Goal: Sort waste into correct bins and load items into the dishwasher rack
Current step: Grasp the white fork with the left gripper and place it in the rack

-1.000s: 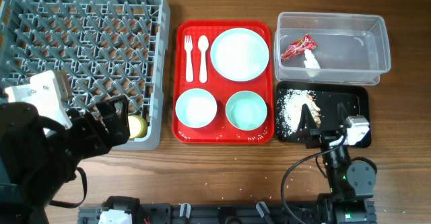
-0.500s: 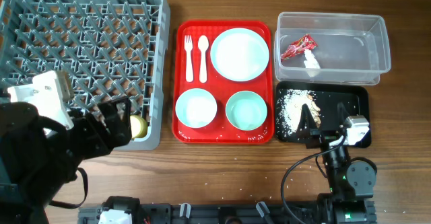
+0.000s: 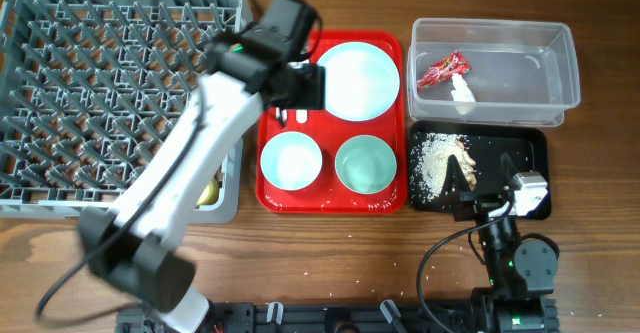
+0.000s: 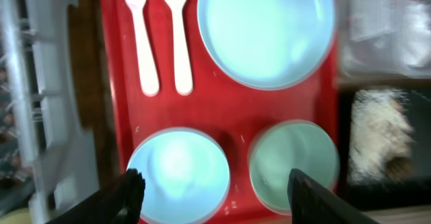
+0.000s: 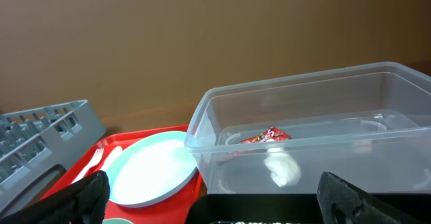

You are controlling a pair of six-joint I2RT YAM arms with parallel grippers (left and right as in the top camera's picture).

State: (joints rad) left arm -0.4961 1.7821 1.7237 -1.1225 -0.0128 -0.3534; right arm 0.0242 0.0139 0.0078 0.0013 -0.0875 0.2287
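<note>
- Left gripper [image 4: 214, 180]: hangs over the red tray [image 3: 335, 206], jaws spread wide, holding and touching nothing.
- Fork [image 4: 141, 39] and spoon [image 4: 176, 35]: side by side on the tray's left strip. Long axes parallel, heads toward the far rim. In the wrist view they lie ahead of the fingertips and to the left, handles crosswise to the jaw line.
- Bowls: near bowl [image 4: 178, 177] just beside the left finger, second bowl [image 4: 293, 167] toward the right one; plate [image 4: 266, 32] beyond.
- Right gripper [image 5: 212, 190]: jaws wide apart, empty, parked by the black tray [image 3: 510, 148], well apart from the cutlery.
- Judgement: the left arm is nearer. Cutlery or near bowl is the likely next pick, bound for the dishwasher rack [image 3: 100, 73].
</note>
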